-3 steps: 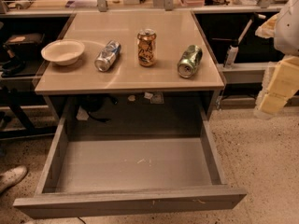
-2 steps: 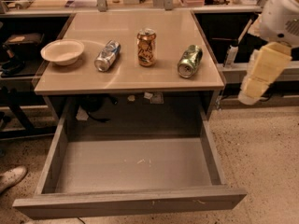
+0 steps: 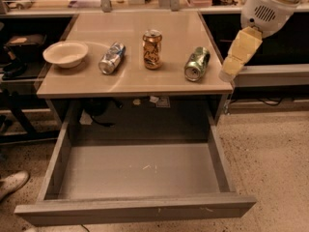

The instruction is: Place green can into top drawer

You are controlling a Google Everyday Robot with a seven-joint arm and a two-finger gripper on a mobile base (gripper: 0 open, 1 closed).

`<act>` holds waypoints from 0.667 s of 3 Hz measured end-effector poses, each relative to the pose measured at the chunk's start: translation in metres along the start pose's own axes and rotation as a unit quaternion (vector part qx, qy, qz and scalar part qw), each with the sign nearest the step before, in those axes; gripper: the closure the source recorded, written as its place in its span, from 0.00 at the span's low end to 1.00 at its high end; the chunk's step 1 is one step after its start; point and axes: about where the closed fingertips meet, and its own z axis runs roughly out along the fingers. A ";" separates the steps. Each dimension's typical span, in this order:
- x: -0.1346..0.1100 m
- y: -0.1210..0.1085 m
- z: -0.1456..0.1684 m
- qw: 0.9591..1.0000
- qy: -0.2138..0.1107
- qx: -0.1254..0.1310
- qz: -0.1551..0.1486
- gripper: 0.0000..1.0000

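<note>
On the tabletop (image 3: 169, 28) the green can (image 3: 197, 64) lies sideways above the open top drawer (image 3: 140, 173); claw (image 3: 229, 71) just right, grip unclear.

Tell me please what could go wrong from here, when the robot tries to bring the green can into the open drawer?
1. The green can lies on its side near the table's right front corner; a nudge from the gripper, which hangs just off the right edge, might roll it onto the floor.
2. The orange-gold can stands upright close by; reaching too far could tip it.
3. A can released high above the top drawer might bounce out.
</note>
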 end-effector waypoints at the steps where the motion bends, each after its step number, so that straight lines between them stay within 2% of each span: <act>1: -0.009 -0.008 0.001 1.000 -0.014 0.012 0.000 0.00; 2: -0.028 -0.018 0.013 0.999 -0.013 0.008 0.032 0.00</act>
